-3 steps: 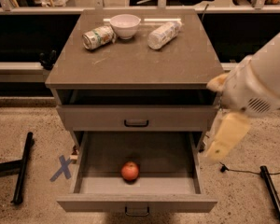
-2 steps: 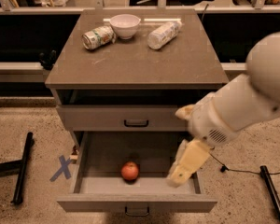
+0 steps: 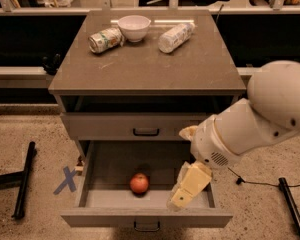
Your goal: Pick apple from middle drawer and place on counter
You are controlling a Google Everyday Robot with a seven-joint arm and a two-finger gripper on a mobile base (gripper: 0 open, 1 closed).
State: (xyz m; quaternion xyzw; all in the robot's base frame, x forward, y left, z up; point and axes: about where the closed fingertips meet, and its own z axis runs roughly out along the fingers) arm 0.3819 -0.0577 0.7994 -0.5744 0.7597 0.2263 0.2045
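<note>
The apple (image 3: 139, 183), small and red-orange, lies on the grey floor of the open middle drawer (image 3: 90, 161), near its front and a little left of centre. My gripper (image 3: 186, 190) hangs over the right part of the drawer, right of the apple and apart from it, its cream fingers pointing down and forward. The big white arm comes in from the right. The counter (image 3: 150, 59) is the grey-brown top slab of the cabinet above.
On the counter stand a white bowl (image 3: 134, 27), a tipped can (image 3: 105, 38) left of it and a lying plastic bottle (image 3: 175, 36) right of it. The upper drawer front (image 3: 145, 126) is shut. Black stand legs (image 3: 22, 179) and a blue X mark (image 3: 66, 180) are on the floor at left.
My arm has swung in from the right and down, bringing the gripper over the open drawer towards the apple. The apple has not moved.
</note>
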